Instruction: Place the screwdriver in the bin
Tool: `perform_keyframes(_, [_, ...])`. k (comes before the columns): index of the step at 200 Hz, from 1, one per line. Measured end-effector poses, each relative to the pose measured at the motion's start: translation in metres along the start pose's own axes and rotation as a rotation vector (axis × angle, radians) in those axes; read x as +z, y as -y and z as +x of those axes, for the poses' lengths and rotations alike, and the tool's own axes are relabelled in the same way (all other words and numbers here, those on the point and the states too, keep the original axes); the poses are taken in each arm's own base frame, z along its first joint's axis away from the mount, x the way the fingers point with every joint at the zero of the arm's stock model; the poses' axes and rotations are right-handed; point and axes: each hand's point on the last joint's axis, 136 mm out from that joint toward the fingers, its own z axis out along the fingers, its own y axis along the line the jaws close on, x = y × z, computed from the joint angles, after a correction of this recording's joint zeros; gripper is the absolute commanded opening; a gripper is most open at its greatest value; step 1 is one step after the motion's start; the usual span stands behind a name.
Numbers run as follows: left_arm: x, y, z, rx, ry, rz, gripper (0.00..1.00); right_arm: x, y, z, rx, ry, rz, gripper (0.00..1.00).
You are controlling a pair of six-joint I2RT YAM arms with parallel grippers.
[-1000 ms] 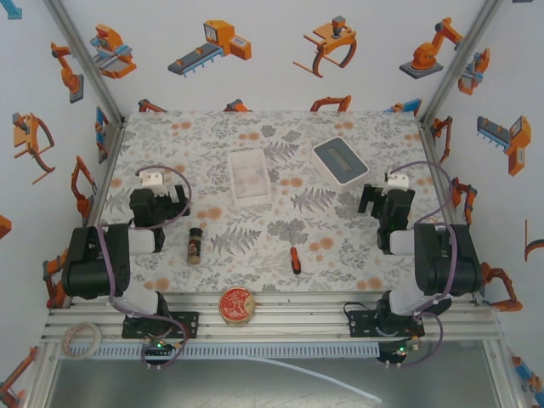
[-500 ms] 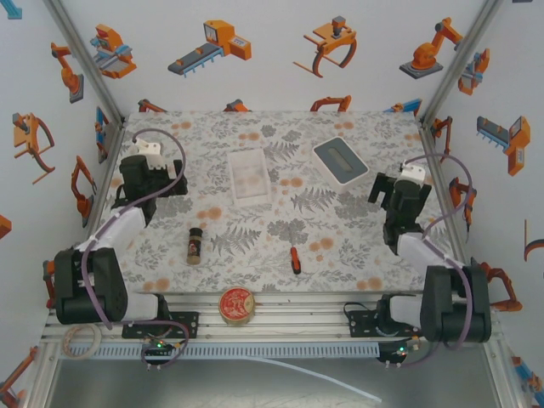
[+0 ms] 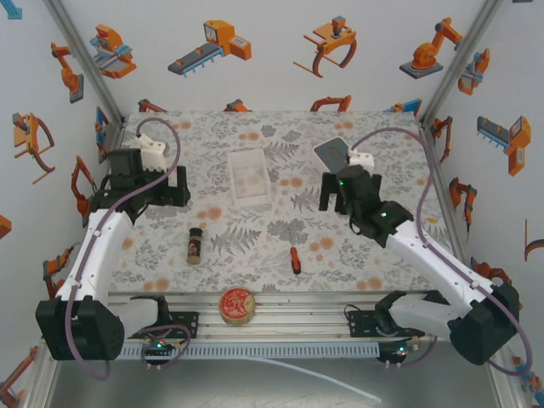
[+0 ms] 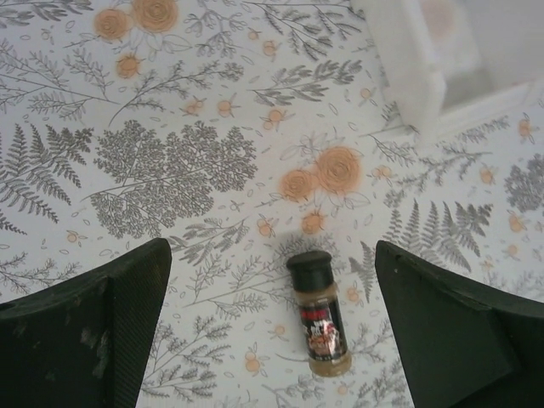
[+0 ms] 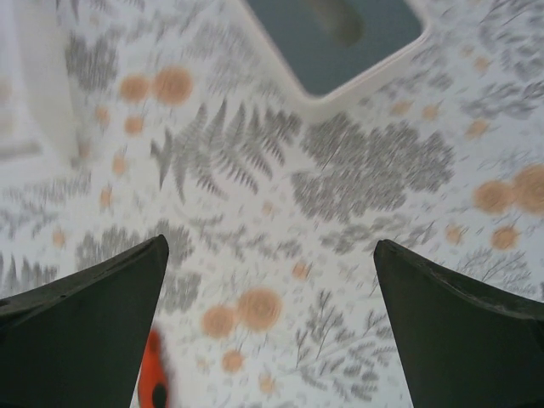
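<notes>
Table [image 3: 255,136] with two claws, left gripper [image 3: 161,194] and right gripper [image 3: 337,202] both spread wide, empty, one bin [image 3: 250,178] toward the far edge, one spice bottle [image 3: 195,245], one screwdriver [image 3: 295,259] near the near edge, well apart from the bin
</notes>
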Motion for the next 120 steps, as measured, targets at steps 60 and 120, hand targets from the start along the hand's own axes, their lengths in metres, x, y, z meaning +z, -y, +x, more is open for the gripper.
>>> perform_keyframes(60, [-0.024,0.011,-0.009,0.080,-0.041,0.031,0.97,-0.012,-0.071,0.100,-0.200,-0.331,-0.107,0.82])
perform_keyframes(120, [-0.030,0.018,-0.002,0.089,-0.060,0.058,0.97,-0.027,-0.083,0.175,-0.165,-0.509,-0.173,0.71])
